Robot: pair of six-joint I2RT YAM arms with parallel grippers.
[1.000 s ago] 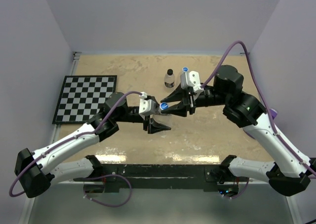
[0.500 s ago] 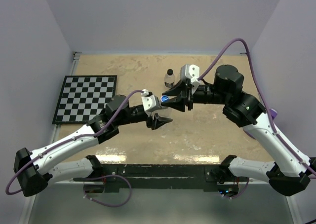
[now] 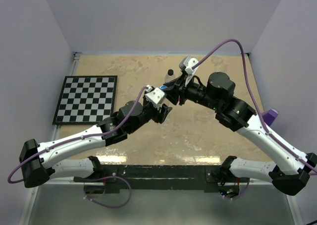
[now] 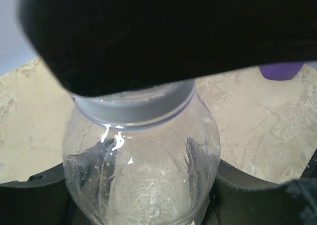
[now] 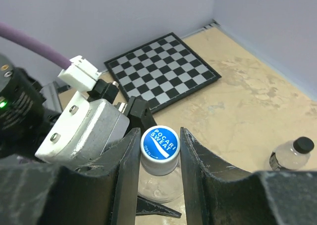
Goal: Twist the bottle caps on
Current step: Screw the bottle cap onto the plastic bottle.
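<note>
Both clamped | left tool: bottle | right tool: blue cap | chessboard, capped bottle nearby

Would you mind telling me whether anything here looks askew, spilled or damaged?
Nothing stands out: the blue cap, gripped by the right end effector, sits squarely on the clear bottle, and the black-capped bottle stands upright.

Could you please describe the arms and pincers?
Both the left arm and right arm have white links, black joints and a purple cable. The left pincer and right pincer each have two black wedge-shaped fingers and a white camera block.
</note>
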